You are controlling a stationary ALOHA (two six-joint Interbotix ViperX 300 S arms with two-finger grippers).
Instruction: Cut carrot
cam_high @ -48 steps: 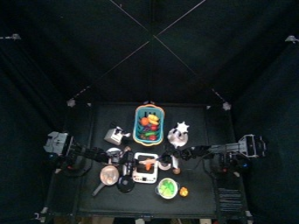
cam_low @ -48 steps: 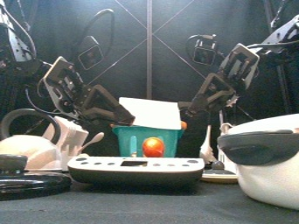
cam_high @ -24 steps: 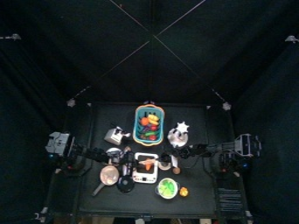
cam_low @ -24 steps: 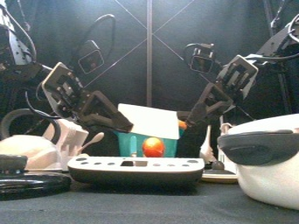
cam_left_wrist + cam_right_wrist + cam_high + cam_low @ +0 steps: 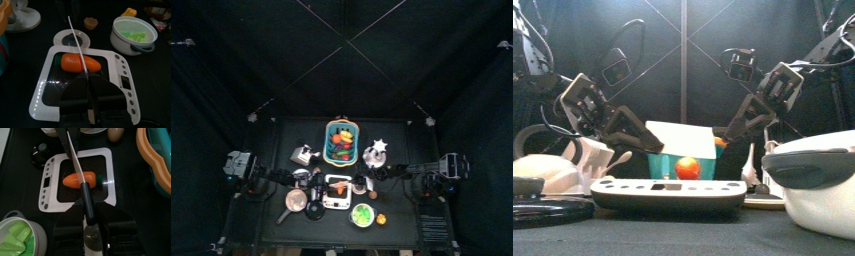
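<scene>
Carrot [image 5: 81, 62] lies on the dark middle of the white board [image 5: 45, 95], a short orange piece with its green end toward one rim; in your left wrist view it sits in the centre of the frame, in your right wrist view [image 5: 81, 179] just above centre. A knife [image 5: 81, 60] runs from the bottom of the left wrist frame up over the carrot, its thin blade crossing the carrot's top, so the carrot lies straight ahead of the left gripper [image 5: 90, 112], beyond the blade's tip. You can't tell from the wrist pictures whether the right gripper is clamped on the handle or merely around it: the right gripper [image 5: 93, 235] shows a dark handle rising between its jaws toward the carrot, but the contact is hidden. In the top view the board [image 5: 337, 190] sits low in the middle of the table [image 5: 398, 235], with the basket [image 5: 342, 143] above it. A white pot of green pieces [image 5: 135, 32] stands at the upper right of the left wrist frame, apart from the board.
</scene>
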